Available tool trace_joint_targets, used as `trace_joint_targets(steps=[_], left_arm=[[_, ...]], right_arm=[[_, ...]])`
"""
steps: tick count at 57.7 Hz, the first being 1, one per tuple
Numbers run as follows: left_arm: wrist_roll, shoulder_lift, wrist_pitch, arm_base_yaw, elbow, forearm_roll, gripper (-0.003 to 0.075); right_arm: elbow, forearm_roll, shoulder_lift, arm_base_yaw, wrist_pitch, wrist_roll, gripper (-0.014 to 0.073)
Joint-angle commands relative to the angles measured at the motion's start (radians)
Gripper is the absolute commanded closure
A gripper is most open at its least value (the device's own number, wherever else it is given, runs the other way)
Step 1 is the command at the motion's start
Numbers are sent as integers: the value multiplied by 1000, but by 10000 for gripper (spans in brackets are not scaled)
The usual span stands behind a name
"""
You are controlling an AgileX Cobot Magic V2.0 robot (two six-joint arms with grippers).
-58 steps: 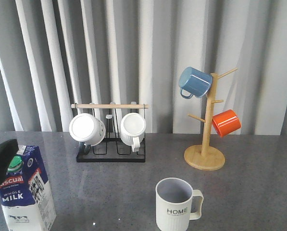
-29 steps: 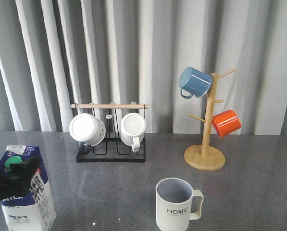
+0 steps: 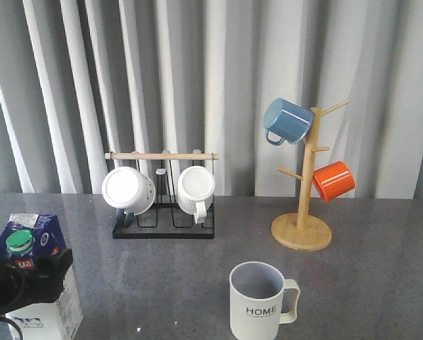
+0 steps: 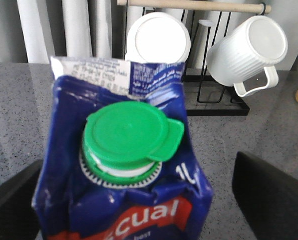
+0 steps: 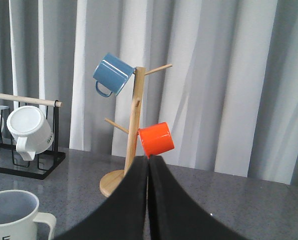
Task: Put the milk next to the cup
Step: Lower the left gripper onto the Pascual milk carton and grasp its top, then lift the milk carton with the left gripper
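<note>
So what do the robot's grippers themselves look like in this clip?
Both are plain matte black with no visible markings. The right gripper has two smooth fingers tapering to narrow tips. The left gripper shows blunt, flat black fingers; in the front view it is a dark, bulky shape with a thin black cable below.

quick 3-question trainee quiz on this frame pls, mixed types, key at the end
1. True or false: the left gripper has its fingers either side of the milk.
2. The right gripper is: A open, B shut and empty, C holding a mug.
3. What hangs lower on the wooden mug tree: the blue mug or the orange mug?

Key: 1 true; 2 B; 3 orange mug.
</note>
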Motion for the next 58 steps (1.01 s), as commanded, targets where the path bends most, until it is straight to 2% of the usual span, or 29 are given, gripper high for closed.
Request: trace_joint_targets(steps=[1,9,20,31,42,58], left_arm=[[-11,-3,-116,-6,-26,-39,52],[-10,10,-122,-6,-26,-85,169],[-10,11,-105,-6,-26,-85,387],[-11,11,-108,-6,-26,-85,542],[-11,11,-108,-6,-26,-85,616],[-12,11,-108,-6,-26,-85,627]], right_arm=[[-29,0,1,-8,-70,-6,602],[-29,0,1,-8,-70,-6,602],[-29,0,1,-8,-70,-6,602],[-29,0,1,-8,-69,-6,602],[-29,0,1,-8,-69,-6,602],[-29,0,1,-8,-69,-6,602]])
